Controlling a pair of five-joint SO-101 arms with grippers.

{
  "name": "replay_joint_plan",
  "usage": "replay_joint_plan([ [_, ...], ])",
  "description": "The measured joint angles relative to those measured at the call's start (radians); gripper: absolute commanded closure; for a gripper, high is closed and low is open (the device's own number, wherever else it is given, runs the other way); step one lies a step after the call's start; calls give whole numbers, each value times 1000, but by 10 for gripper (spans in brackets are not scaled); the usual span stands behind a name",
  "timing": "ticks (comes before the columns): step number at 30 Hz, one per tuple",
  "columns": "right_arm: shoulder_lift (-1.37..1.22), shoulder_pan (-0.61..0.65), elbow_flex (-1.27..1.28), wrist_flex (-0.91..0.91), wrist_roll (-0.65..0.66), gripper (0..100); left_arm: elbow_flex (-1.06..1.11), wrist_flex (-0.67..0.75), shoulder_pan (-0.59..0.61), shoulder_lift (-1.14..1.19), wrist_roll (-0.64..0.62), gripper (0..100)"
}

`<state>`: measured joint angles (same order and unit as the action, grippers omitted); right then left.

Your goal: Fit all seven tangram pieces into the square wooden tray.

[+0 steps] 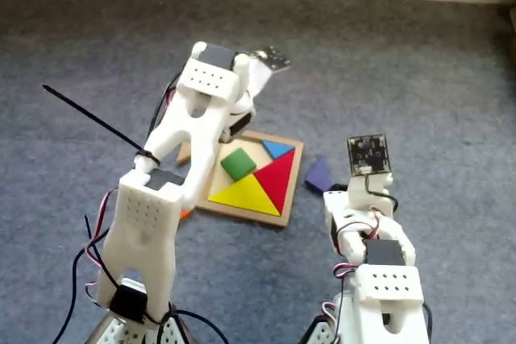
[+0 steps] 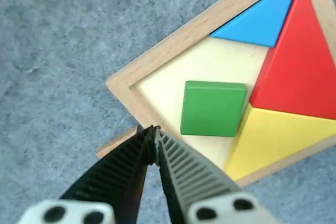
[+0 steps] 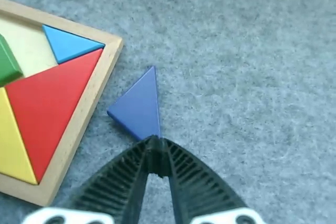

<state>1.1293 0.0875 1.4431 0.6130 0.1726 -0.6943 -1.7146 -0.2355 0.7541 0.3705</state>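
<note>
While both arms stand over a grey carpet [image 1: 419,78], the left arm [image 1: 145,223] stretches up the left of the high view. Its left gripper [image 2: 152,137] is pinched fully together with nothing between the ribbed fingers [image 2: 181,163], and the tips are poised over the outer rim of the square wooden tray [image 2: 173,40] near one corner. A sliver of an orange piece [image 1: 185,214] shows on the carpet at that arm's edge, just off the tray's near-left corner, its shape hidden. A pale wood-coloured flat piece [image 2: 113,144] lies against the outside of the rim, partly covered by the fingers. Inside the tray, a green square [image 2: 212,108] lies flat on the bare pale floor, askew to the rim and just beside the two large triangles. The yellow triangle [image 2: 278,135] and red triangle [image 2: 299,72] lie edge to edge, and a light blue triangle [image 2: 262,19] fills the corner that sits far right in the high view, against the red one. To the right of the tray, apart from its rim, a dark blue triangle [image 3: 137,106] lies flat on the carpet. At far right, the right gripper [image 3: 156,148] is closed tight and empty, its tips at the near corner of that dark blue triangle
</note>
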Motion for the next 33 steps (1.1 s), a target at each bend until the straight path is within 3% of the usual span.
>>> replay_joint_plan([
  [11,0,0,0,0,29,988,35,95,-6,103,0,990],
  [18,0,0,0,0,31,988,31,112,-77,115,0,990],
  [27,0,0,0,0,31,988,-170,110,-87,118,-166,987],
  [33,0,0,0,0,31,988,-338,-18,-71,117,-183,990],
])
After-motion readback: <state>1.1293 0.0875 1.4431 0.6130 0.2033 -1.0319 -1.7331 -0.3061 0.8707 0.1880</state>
